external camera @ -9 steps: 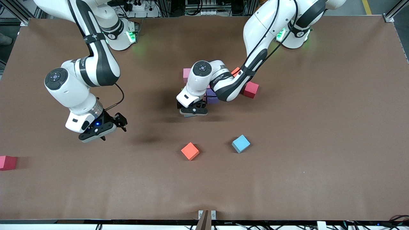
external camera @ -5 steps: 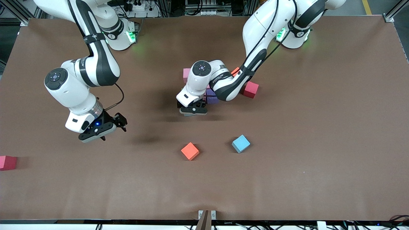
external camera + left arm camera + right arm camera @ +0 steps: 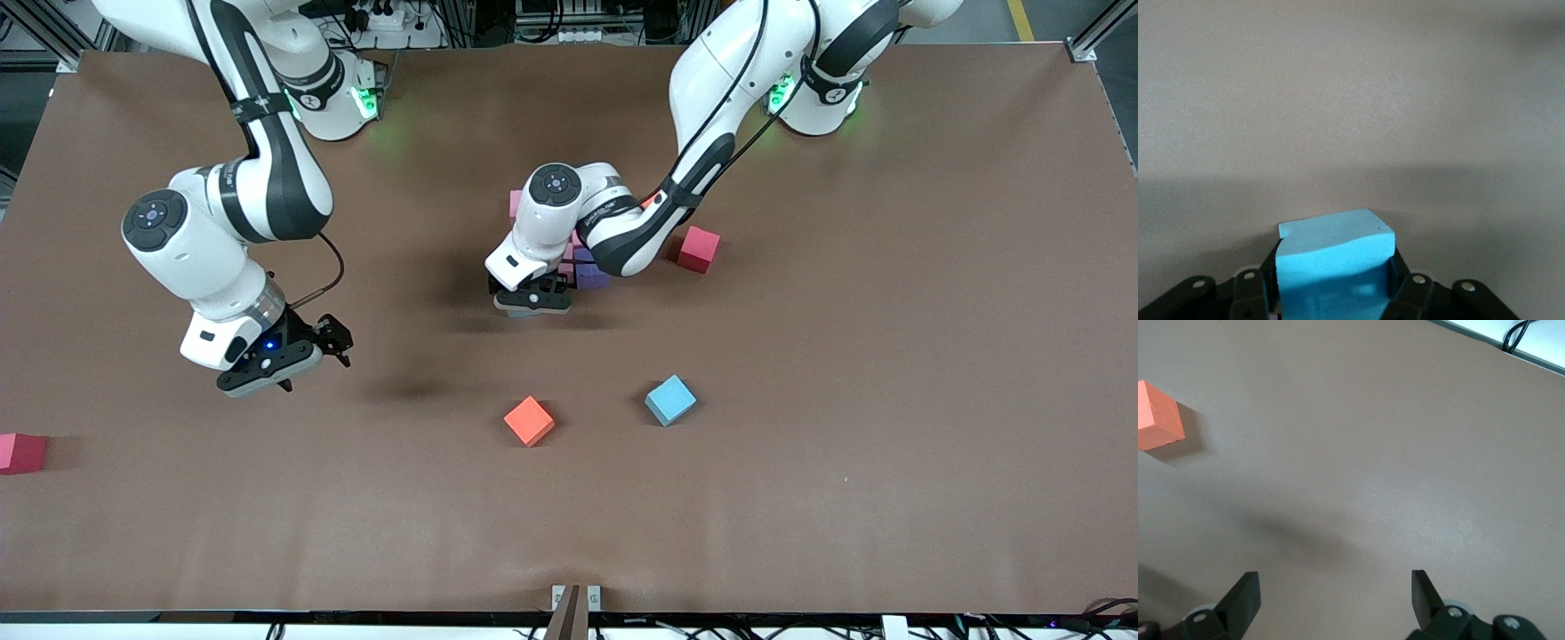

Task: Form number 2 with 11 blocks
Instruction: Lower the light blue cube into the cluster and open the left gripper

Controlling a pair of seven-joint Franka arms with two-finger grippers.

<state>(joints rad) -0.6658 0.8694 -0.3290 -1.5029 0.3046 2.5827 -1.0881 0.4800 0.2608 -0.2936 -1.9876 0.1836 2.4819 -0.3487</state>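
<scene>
- Over mid-table, the left gripper (image 3: 532, 305) pinches a light blue block (image 3: 1335, 267); jaws are closed onto its two sides, and the block sticks out past the fingertips (image 3: 1405, 293) in the left wrist view.
- Left gripper hangs just at the camera-side edge of the partly built number 2 (image 3: 582, 262); most of that cluster is hidden under the left arm, only bits of pink, purple and orange blocks show.
- Right gripper (image 3: 307, 364) waits over bare table toward the right arm's end; jaws spread wide, nothing between them.
- Orange block (image 3: 529, 420) lies loose, nearer the front camera than the number 2; it also shows at the edge of the right wrist view (image 3: 1158, 417), well apart from the right gripper's fingers (image 3: 1245, 597).
- Second light blue block (image 3: 669, 399) sits near the orange one, toward the left arm's end, not touching it.
- Red cube (image 3: 698, 249) sits just beside the cluster, toward the left arm's end.
- Another red cube (image 3: 20, 452) at the table edge, right arm's end, well apart from everything.
</scene>
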